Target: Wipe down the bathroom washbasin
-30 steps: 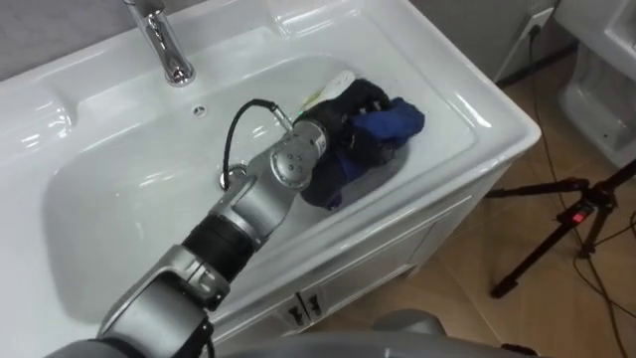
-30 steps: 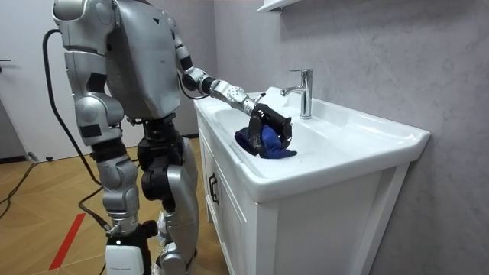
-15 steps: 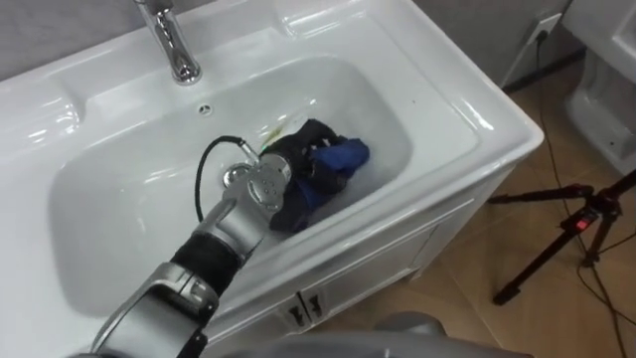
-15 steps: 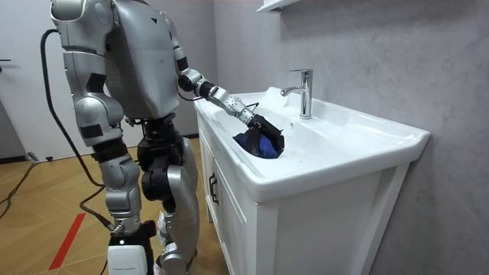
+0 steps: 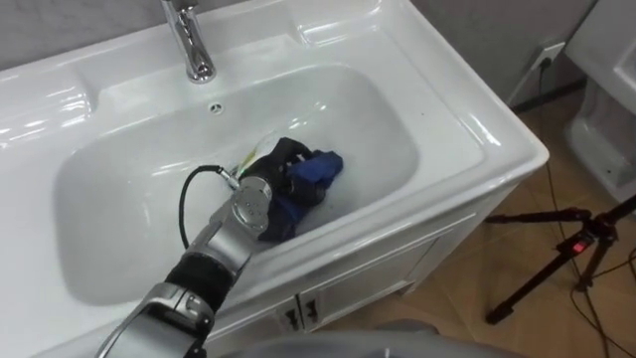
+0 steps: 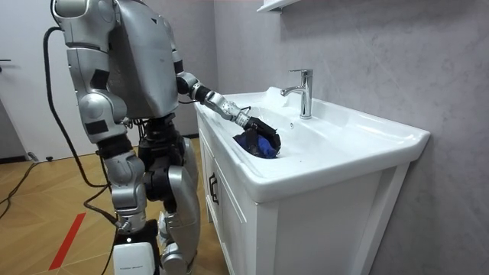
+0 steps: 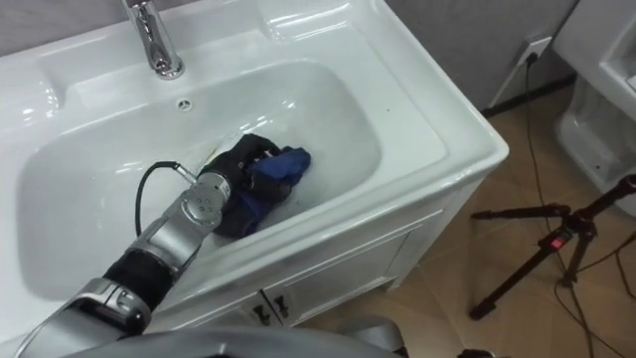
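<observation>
A white basin (image 5: 467, 109) is set in a white cabinet, and I stand at its front edge with my left arm reaching in. My left hand (image 5: 281, 162), black, lies low in the bowl near the front wall, its fingers curled on a crumpled blue cloth (image 5: 318, 170). The cloth presses against the bowl's bottom right of centre. In the right eye view the same hand (image 7: 241, 159) and cloth (image 7: 281, 167) show. From the room view the hand (image 6: 259, 127) and cloth (image 6: 257, 146) sit just inside the near rim.
A chrome tap (image 5: 193, 42) stands at the back rim, with a small overflow hole (image 5: 216, 102) below it. On the wooden floor to the right stands a black tripod (image 5: 556, 249). A white fixture (image 5: 611, 89) sits at the far right.
My left hand has dragged the blue cloth from the bowl's right end towards its middle and lower into the bowl. The head camera has shifted slightly as well.
</observation>
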Robot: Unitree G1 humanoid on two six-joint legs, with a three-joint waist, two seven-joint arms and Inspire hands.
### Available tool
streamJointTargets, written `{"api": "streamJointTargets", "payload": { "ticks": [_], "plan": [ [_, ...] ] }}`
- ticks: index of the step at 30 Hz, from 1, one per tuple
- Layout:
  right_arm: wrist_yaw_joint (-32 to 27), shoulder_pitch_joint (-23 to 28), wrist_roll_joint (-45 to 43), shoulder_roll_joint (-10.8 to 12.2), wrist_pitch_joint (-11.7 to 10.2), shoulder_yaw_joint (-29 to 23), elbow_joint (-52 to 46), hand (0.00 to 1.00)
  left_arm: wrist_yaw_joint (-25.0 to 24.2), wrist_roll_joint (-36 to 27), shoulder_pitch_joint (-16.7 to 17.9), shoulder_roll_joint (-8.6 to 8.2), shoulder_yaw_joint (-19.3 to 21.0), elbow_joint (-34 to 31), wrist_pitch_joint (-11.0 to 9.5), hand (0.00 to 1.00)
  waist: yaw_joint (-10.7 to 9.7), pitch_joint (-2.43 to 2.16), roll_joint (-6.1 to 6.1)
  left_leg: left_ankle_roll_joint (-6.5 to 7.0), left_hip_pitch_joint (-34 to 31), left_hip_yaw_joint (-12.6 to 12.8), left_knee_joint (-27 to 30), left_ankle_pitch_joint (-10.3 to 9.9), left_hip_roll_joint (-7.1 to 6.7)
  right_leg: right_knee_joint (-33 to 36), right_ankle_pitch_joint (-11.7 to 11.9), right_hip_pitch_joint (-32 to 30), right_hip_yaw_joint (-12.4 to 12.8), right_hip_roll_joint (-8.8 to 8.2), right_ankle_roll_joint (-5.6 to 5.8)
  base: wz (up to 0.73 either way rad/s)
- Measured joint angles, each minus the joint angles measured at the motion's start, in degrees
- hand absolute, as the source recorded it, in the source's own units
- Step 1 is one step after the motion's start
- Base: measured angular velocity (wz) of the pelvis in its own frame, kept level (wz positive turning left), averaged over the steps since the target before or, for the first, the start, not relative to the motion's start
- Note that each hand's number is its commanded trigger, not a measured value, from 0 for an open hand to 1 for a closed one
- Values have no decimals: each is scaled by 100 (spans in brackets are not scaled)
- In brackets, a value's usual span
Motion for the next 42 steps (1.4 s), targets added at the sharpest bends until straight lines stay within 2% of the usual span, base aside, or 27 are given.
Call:
{"api": "streamJointTargets", "payload": {
  "ticks": [4,7,12,18,21,23,24,25,26,29,31,34,37,42],
  "plan": [
    [20,-1,11,0,-9,-50,-1,0,55,19,23,1,0,0,-14,100,-4,0,27,0,-1,0,-6,0,0,-16,1,0,1,1,0,0],
    [18,9,18,-1,11,-197,1,0,142,111,148,5,55,-9,-84,100,-5,-33,86,0,11,0,-7,0,0,-7,1,0,21,4,-1,-3],
    [-64,73,14,1,1,-208,-5,0,565,161,264,31,185,239,-217,100,28,-25,98,0,76,4,-18,0,5,-4,-7,56,43,20,-10,-3],
    [-48,149,-38,-10,25,-444,-37,0,917,984,478,78,642,280,-239,100,186,-22,132,-24,96,0,-98,-12,17,1,-29,59,49,44,-11,2],
    [-16,180,-38,-10,10,-440,-35,0,1133,1384,570,215,822,309,-239,100,282,-26,166,-36,91,-5,-133,-19,21,-12,-23,53,44,53,-11,0],
    [31,177,-38,-13,19,-446,-22,0,1215,1650,623,381,962,284,-236,100,322,-32,202,-37,47,-32,-133,-19,19,-36,-21,43,-1,44,-11,8],
    [30,178,-26,-15,15,-453,-29,0,1216,1726,645,412,1025,251,-227,100,334,-48,230,-36,20,-40,-131,-19,18,-39,-18,25,-13,41,-13,0],
    [29,179,10,-31,2,-506,-53,0,1221,1902,683,492,1088,151,-167,100,397,-83,309,-36,-25,-36,-130,-19,17,-39,-10,-34,-9,40,-14,0],
    [23,177,20,-51,-8,-549,-58,0,1224,2046,701,593,1116,86,-108,100,441,-100,370,-36,-83,-48,-120,-18,18,-31,1,-38,-11,42,-15,0],
    [13,161,14,-139,-60,-563,-106,0,1373,2294,725,841,1219,47,4,100,491,-80,446,-36,-133,-132,-107,-17,17,-31,13,-42,-111,24,-19,12],
    [-3,161,-8,-211,-149,-644,-121,0,1435,2404,746,895,1446,55,2,100,603,-68,503,-36,-127,-133,-112,-17,18,-27,15,-47,-145,17,-21,0],
    [-82,140,35,-278,-284,-781,-153,0,1639,2483,872,969,1688,-33,-14,100,654,-66,581,-36,-97,-178,-130,-16,14,-55,15,-6,-198,13,-20,8],
    [-121,149,145,-291,-373,-895,-188,0,1642,2466,876,994,1687,-44,-42,100,661,-65,603,-36,-80,-294,-135,-16,7,-136,16,119,-313,-1,-20,16],
    [-125,176,116,-304,-421,-954,-206,0,1623,2483,1016,1112,1692,-374,-119,100,871,-72,629,-41,-101,-368,-126,-13,1,-215,17,145,-325,0,-21,3]
  ]
}}
